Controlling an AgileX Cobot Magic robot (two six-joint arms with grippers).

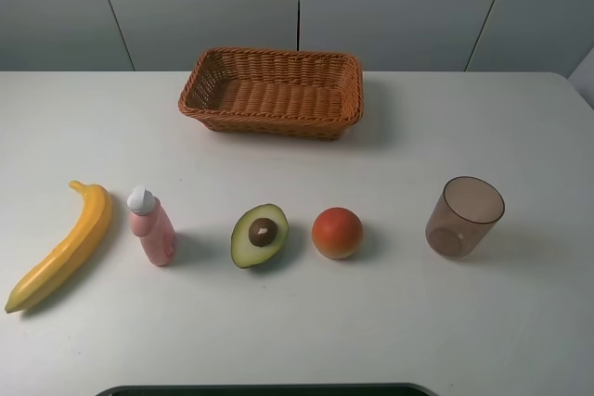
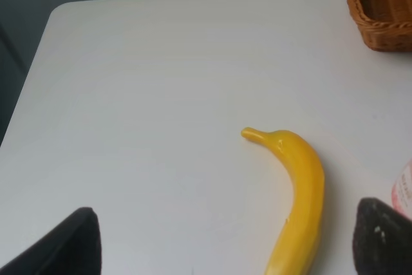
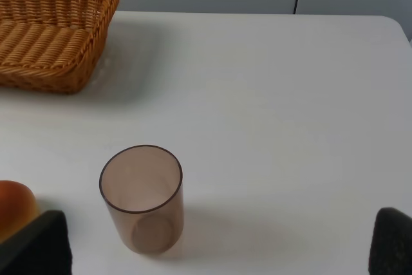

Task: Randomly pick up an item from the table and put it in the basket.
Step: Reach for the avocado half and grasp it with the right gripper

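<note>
Grasp not begun: left claw (image 2: 232, 243) and right claw (image 3: 219, 243) hang spread, empty. The halved dark-green avocado (image 1: 259, 235) lies on the white surface (image 1: 418, 322) between them; either must swing inward over it

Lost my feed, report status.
Left gripper, right gripper open, empty. Avocado on table, untouched. Nothing between it and basket.

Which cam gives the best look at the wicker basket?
Exterior high: the whole wicker basket is in frame, with all four sides and the bare interior visible. Left wrist catches only one corner of it at the frame edge. Right wrist shows one end, with the rest cut off by the frame.
</note>
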